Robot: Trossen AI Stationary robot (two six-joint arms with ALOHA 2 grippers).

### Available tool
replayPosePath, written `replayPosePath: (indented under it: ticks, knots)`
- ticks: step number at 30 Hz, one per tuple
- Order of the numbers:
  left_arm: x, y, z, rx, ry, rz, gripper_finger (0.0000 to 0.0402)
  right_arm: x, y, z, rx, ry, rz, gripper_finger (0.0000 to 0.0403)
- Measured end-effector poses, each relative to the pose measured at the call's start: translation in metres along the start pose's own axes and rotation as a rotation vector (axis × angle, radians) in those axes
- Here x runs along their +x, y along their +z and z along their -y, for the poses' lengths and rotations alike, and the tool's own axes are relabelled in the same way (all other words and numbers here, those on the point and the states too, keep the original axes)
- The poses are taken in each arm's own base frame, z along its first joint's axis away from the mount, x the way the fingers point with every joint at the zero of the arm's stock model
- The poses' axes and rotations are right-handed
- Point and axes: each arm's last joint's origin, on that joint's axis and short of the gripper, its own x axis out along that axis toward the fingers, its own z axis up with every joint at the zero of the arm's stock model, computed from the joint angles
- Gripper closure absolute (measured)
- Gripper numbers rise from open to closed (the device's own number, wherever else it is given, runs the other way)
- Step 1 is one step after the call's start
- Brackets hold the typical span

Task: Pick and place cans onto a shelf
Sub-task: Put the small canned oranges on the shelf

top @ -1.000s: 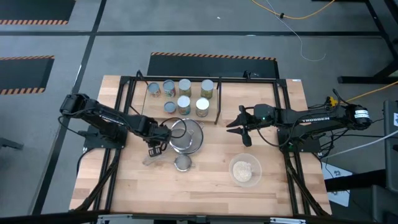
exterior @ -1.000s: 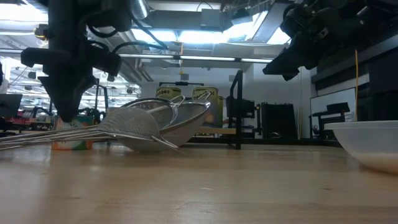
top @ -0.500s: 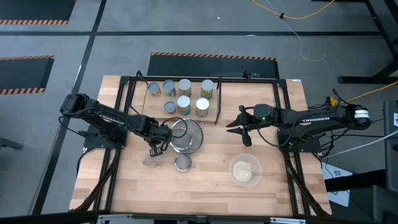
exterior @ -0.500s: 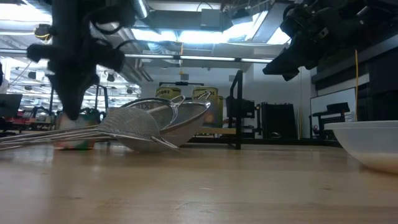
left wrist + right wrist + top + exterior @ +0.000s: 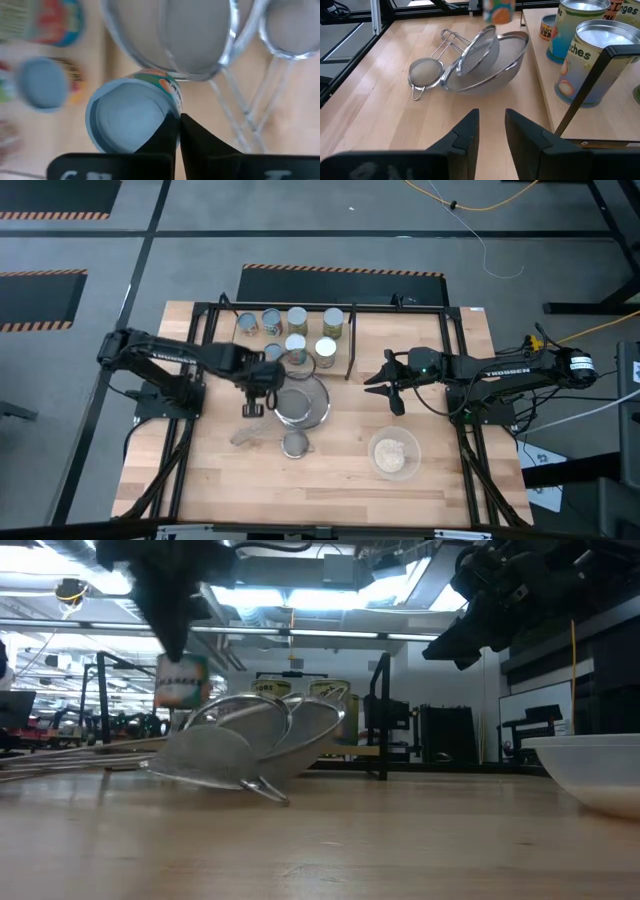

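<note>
Left wrist view has the left gripper [image 5: 176, 131] pinched onto the rim of a blue-topped can [image 5: 131, 116], carried clear of the table [image 5: 330, 840] above the nested strainers [image 5: 250, 745], just short of the shelf [image 5: 349, 340] with its other cans [image 5: 297, 320]. Off to the side, the right gripper [image 5: 388, 384] hangs narrowly parted.

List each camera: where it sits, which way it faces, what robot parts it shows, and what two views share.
High view: above the table, looking straight down; both arms, the left gripper, the shelf.
Low view: at tabletop height, looking level across; arms enter from above, the lifted can over the strainers.
Left wrist view: on the left wrist, looking past its own fingers clamped on the can's rim.
Right wrist view: on the right wrist, facing the strainers past the right gripper, open.
Shared: the low and right wrist views both show the lifted can.
</note>
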Motion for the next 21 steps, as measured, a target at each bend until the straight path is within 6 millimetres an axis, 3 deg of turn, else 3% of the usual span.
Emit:
replayPosePath:
  ticks: [6,11,21]
  knots:
    - [-0.017,0.003,-0.036,0.024,0.091,-0.038,0.0396,0.000,0.000,0.000,0.000,0.000,0.000,0.0305]
    - [-0.015,-0.006,-0.067,0.004,0.144,-0.120,0.0398,0.000,0.000,0.000,0.000,0.000,0.000,0.0305]
    - [0.029,-0.037,-0.111,-0.068,0.097,-0.201,0.0398,0.000,0.000,0.000,-0.001,0.000,0.000,0.0305]
